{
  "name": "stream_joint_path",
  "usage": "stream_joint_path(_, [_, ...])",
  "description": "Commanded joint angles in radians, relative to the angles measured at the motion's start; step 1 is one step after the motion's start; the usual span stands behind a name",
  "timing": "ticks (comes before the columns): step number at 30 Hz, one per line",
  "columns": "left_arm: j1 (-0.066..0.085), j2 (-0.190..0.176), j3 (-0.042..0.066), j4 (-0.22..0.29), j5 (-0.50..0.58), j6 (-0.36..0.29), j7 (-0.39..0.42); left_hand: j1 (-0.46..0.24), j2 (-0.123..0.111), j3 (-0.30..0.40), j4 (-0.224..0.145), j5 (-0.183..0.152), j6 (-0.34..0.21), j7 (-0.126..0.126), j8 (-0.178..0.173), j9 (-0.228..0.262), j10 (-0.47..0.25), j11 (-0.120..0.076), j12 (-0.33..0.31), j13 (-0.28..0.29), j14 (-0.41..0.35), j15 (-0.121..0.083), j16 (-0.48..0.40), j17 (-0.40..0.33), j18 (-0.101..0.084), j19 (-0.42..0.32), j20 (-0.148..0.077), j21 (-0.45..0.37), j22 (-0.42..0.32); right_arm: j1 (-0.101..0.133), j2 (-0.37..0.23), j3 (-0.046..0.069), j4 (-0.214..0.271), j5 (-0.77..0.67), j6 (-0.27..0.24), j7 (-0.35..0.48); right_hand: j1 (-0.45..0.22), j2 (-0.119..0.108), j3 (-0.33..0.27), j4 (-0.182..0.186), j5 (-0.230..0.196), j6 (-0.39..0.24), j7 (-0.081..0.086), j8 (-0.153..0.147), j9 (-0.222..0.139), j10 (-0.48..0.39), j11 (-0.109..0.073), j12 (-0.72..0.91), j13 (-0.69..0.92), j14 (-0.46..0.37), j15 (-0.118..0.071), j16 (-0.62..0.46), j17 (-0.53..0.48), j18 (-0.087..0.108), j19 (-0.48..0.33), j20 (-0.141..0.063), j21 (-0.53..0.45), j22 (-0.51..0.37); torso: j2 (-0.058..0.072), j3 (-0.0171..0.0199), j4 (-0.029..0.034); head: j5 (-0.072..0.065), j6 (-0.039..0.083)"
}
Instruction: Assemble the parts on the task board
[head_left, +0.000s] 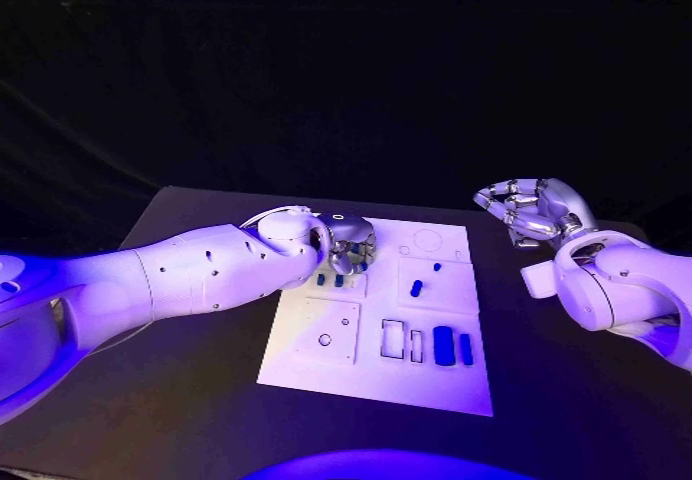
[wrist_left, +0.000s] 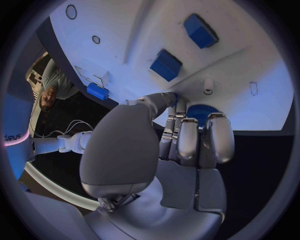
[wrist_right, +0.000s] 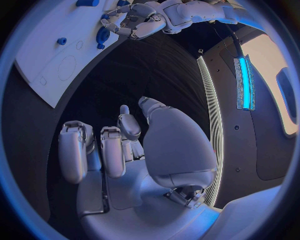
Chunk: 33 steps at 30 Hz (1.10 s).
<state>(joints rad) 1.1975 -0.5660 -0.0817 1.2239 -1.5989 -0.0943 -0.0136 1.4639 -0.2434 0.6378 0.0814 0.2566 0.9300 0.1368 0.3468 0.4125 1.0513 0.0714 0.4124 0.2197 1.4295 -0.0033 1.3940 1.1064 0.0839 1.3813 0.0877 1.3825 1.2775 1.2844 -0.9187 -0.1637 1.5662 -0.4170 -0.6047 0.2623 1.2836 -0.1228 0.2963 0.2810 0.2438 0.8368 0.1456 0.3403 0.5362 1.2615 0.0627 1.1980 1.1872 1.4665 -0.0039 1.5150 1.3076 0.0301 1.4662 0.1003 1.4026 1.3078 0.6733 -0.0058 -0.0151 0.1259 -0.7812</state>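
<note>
Your left hand (head_left: 343, 243) grips a small blue part (wrist_left: 201, 112) at the white task board's (head_left: 433, 385) far-left corner, likely to seat it. Right hand (head_left: 534, 212) hovers off-board, fingers curled, holding nothing.

Dim scene under violet-blue light

The task board (head_left: 378, 330) glows brightly against the dark desk (head_left: 173, 400) (the room behind is black); both wrist views bend straight edges at their rims, and a lit strip (wrist_right: 242, 82) glares.

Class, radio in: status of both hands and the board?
Left hand holding small blue part at task board. Right hand off board, holding nothing. Nothing in the way.
</note>
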Motion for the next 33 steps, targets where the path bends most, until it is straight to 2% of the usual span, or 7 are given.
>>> stream_joint_path(1, [-0.007,-0.005,-0.002,0.005,0.017,-0.021,0.018,-0.012,-0.001,0.004,-0.004,-0.004,0.009,0.002,-0.005,0.0,0.007,0.0,-0.008,-0.002,0.007,0.001,0.005,-0.002,-0.011,0.007,0.001,0.007,0.003,-0.001,0.001,0.0,0.001,-0.006,0.0,0.011,0.006,0.002,0.001,0.0,0.005,-0.004,0.001,0.004,-0.001,0.007,0.0,0.006,0.001,0.067,-0.005,-0.005,0.117,0.012,0.011,-0.003,-0.002,0.164,0.0,-0.0001,-0.001,0.0,0.002])
stream_joint_path(9, [-0.01,-0.03,0.01,0.029,0.03,-0.053,0.019,-0.022,-0.006,0.003,-0.004,-0.003,0.013,0.003,-0.008,-0.001,0.013,0.002,-0.017,-0.005,0.007,0.002,0.006,-0.004,-0.012,0.01,0.002,0.009,0.007,-0.001,0.0,0.0,0.0,-0.006,-0.003,0.012,0.006,0.002,0.001,0.0,0.005,-0.004,0.001,0.004,-0.001,0.007,0.0,0.006,0.001,0.067,-0.005,-0.005,0.117,0.012,0.011,-0.003,-0.002,0.164,0.0,0.0003,0.0005,0.0,0.007])
stream_joint_path(20, [-0.008,-0.089,0.043,0.095,0.056,-0.073,0.008,-0.031,-0.007,0.003,-0.004,-0.003,0.021,0.002,-0.01,-0.001,0.022,0.002,-0.024,-0.008,0.009,0.003,0.007,-0.004,-0.013,0.014,0.003,0.013,0.013,-0.001,-0.002,0.0,-0.003,-0.006,-0.005,0.013,0.006,0.002,0.001,0.0,0.005,-0.004,0.001,0.004,-0.001,0.007,0.0,0.006,0.001,0.067,-0.005,-0.005,0.117,0.012,0.011,-0.003,-0.002,0.164,-0.002,0.0005,0.0023,0.004,0.013])
stream_joint_path(24, [-0.007,-0.113,0.051,0.119,0.066,-0.069,0.001,-0.032,-0.007,0.003,-0.004,-0.003,0.022,0.002,-0.01,-0.001,0.024,0.002,-0.025,-0.008,0.01,0.002,0.007,-0.004,-0.014,0.015,0.003,0.014,0.014,-0.001,-0.002,0.0,-0.003,-0.006,-0.005,0.013,0.006,0.002,0.001,0.0,0.005,-0.004,0.001,0.004,-0.001,0.007,0.0,0.006,0.001,0.067,-0.005,-0.005,0.117,0.012,0.011,-0.003,-0.002,0.164,-0.001,0.0001,0.0021,0.006,0.016])
stream_joint_path(30, [-0.007,-0.148,0.055,0.138,0.079,-0.053,-0.011,-0.035,-0.007,0.002,-0.004,-0.003,0.026,0.002,-0.01,-0.001,0.029,0.001,-0.028,-0.009,0.01,0.002,0.008,-0.004,-0.014,0.016,0.003,0.015,0.015,-0.001,-0.004,0.0,-0.003,-0.006,-0.005,0.013,0.006,0.002,0.001,0.0,0.005,-0.004,0.001,0.004,-0.001,0.007,0.0,0.006,0.001,0.067,-0.005,-0.005,0.117,0.012,0.011,-0.003,-0.002,0.164,0.0,-0.0002,0.0004,0.006,0.019])
stream_joint_path(33, [-0.007,-0.161,0.056,0.137,0.085,-0.048,-0.015,-0.036,-0.007,0.002,-0.004,-0.004,0.026,0.002,-0.01,-0.001,0.029,0.001,-0.028,-0.009,0.01,0.002,0.007,-0.006,-0.014,0.016,0.003,0.014,0.014,-0.001,-0.006,0.0,-0.003,-0.006,-0.005,0.012,0.006,0.002,0.001,0.0,0.005,-0.004,0.001,0.004,-0.001,0.007,0.0,0.006,0.001,0.067,-0.005,-0.005,0.117,0.012,0.011,-0.003,-0.002,0.164,0.0,-0.0008,0.0024,0.005,0.019])
